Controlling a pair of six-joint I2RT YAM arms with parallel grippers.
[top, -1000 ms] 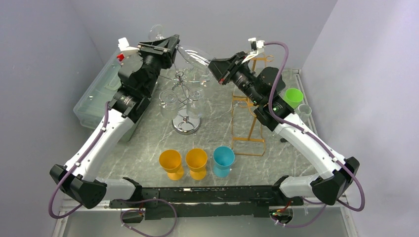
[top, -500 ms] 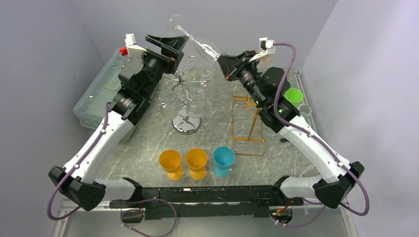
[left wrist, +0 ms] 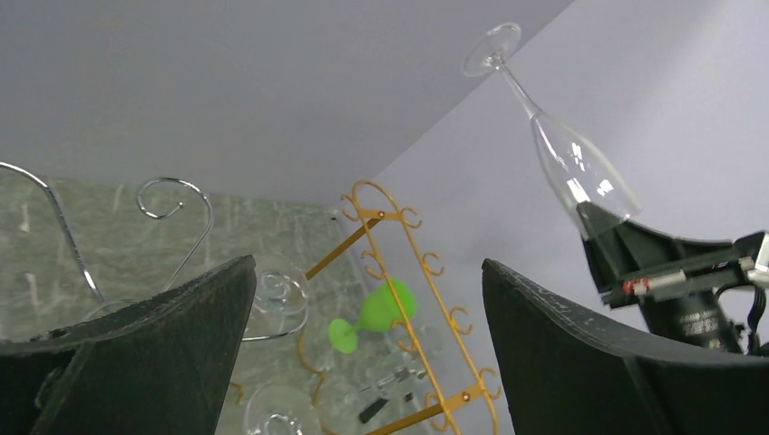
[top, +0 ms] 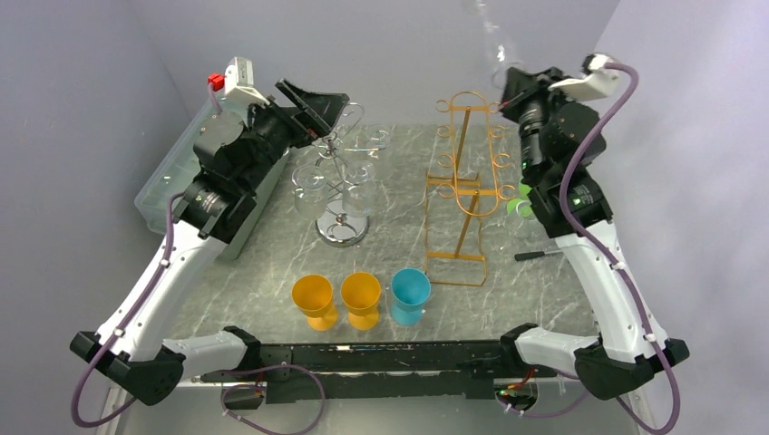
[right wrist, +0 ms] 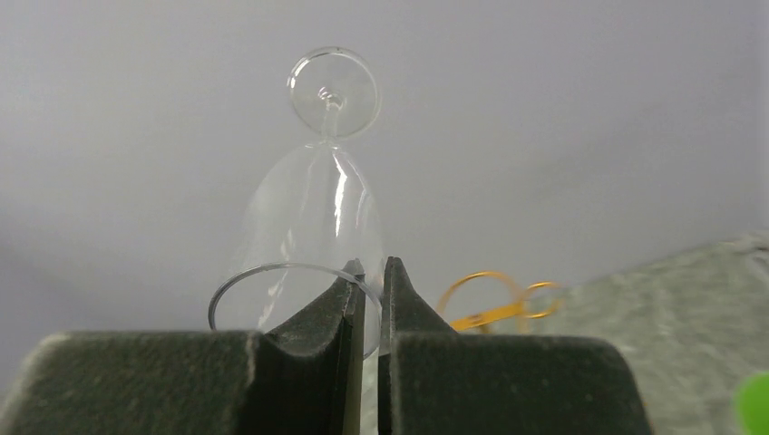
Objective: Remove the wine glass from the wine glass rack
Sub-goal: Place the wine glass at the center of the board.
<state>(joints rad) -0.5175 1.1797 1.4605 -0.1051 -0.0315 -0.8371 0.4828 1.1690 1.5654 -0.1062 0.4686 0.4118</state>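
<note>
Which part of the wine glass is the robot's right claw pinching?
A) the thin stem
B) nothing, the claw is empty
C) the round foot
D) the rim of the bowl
D: the right wrist view shows the right gripper closed on the bowl's rim of the wine glass, one finger inside the bowl and one outside.

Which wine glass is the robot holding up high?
The wine glass pinched at its rim by the right gripper, foot upward; the other glasses hang on the silver rack.
</note>
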